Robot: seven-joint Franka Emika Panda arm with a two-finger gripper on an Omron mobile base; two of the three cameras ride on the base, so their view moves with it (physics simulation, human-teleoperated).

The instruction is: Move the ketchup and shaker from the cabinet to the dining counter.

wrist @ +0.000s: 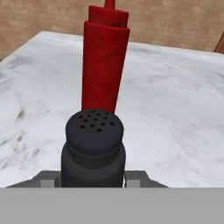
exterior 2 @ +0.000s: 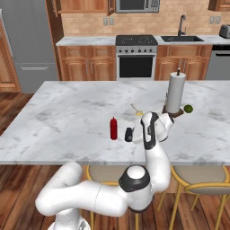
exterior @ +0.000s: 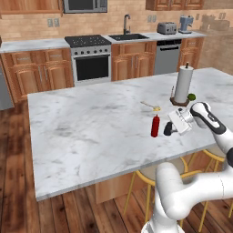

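Note:
The red ketchup (exterior: 155,126) (exterior 2: 113,128) (wrist: 104,65) stands upright on the marble dining counter (exterior: 91,132) (exterior 2: 67,117) (wrist: 175,113), near its stool-side edge. Just to its right is the small black shaker (exterior: 168,129) (exterior 2: 129,134) (wrist: 93,151), upright at counter level. My gripper (exterior: 170,129) (exterior 2: 130,134) (wrist: 93,177) reaches in sideways and is shut on the shaker's body. In the hand view the shaker sits between the fingertips with the ketchup close behind it. Reddish-brown wall cabinets (exterior 2: 83,5) hang on the far wall; I cannot tell which is the task's cabinet.
A paper towel roll (exterior: 184,85) (exterior 2: 176,93) with a green lime (exterior: 191,97) (exterior 2: 188,108) beside it stands behind my hand. A small yellow item (exterior: 154,108) (exterior 2: 137,111) lies near the ketchup. Yellow-legged stools (exterior: 150,175) (exterior 2: 197,179) sit under the near edge.

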